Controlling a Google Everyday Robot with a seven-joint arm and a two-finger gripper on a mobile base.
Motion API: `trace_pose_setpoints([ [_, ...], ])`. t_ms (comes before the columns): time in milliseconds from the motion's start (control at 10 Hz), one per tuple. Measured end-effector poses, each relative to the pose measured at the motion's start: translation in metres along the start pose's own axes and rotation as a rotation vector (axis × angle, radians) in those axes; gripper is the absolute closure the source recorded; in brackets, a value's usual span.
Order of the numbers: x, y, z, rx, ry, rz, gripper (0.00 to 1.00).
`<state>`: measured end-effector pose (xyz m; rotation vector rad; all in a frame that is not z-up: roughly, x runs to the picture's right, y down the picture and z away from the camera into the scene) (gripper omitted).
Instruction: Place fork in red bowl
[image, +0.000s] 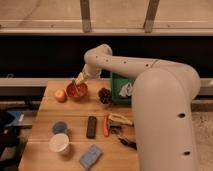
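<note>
From my station I see the two-finger gripper (78, 80) at the end of the big white arm (150, 85), hanging right over the small round glossy orange-red bowl (77, 91) at the far left part of the pale wooden table (45, 130). I cannot tell whether it is apart, together or clamped on anything. A thin grey-brown finger of the gripper seems to slant down above the orange-red bowl, though it is hard to make out.

Taking the orange-red bowl as my mark: a small round orange-yellow fruit (60, 95) lies just to its left, and a cluster of dark grapes (104, 94) sits just to its right, with a green bin (121, 89) beyond that. Nearer the camera from the bowl lie a black rectangular bar (91, 126), a red-orange handled tool (106, 126), a round blue-grey disc (60, 127), a white paper cup (59, 144) and a blue sponge (90, 156).
</note>
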<state>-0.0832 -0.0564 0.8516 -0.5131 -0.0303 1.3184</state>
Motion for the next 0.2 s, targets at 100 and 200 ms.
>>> trace_pose_setpoints([
  [100, 0.0004, -0.0005, -0.0015, 0.002, -0.004, 0.000, 0.20],
  [200, -0.0001, 0.0014, -0.0011, 0.001, -0.004, -0.002, 0.20],
])
